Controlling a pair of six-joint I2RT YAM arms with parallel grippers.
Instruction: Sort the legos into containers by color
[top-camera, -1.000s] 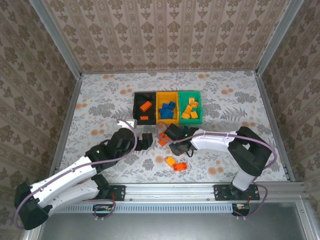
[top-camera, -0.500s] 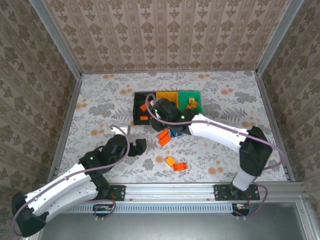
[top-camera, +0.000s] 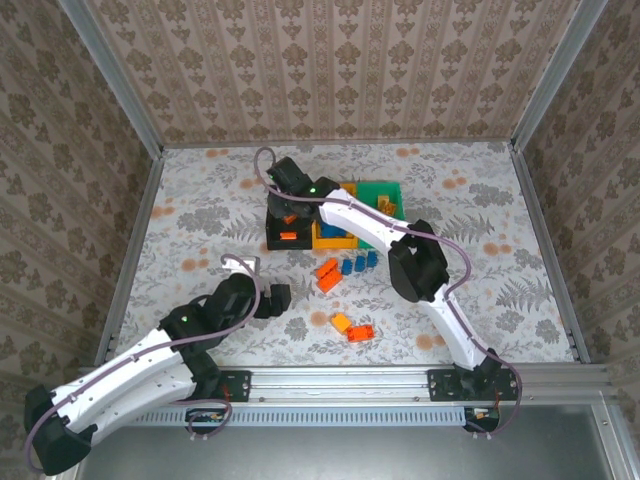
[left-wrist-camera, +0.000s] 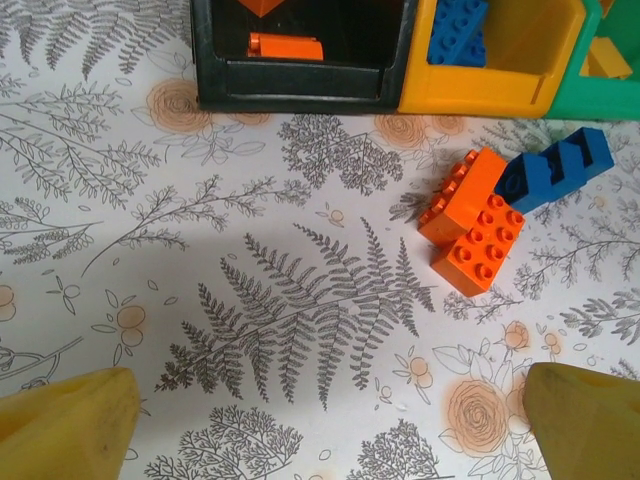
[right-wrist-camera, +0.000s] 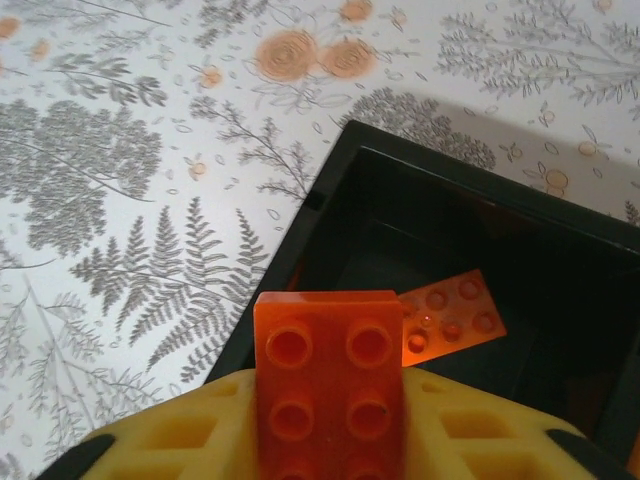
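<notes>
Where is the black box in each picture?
Top external: black bin, upper middle, left of the yellow bin.
Left wrist: top edge, left of the yellow bin.
Right wrist: right side, behind the red-orange brick.
Shared landmark: the flat orange brick lying inside it.

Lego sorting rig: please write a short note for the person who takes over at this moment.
Left gripper: open, empty, over the patterned table before the bins.
Right gripper: holds a red-orange plastic brick over the black plastic bin.
Done: red-orange bricks in the black bin, blue bricks in the yellow-orange plastic bin, yellow-orange bricks in the green plastic bin.
Left: loose red-orange bricks and loose blue bricks before the bins, two orange bricks farther out.
</notes>
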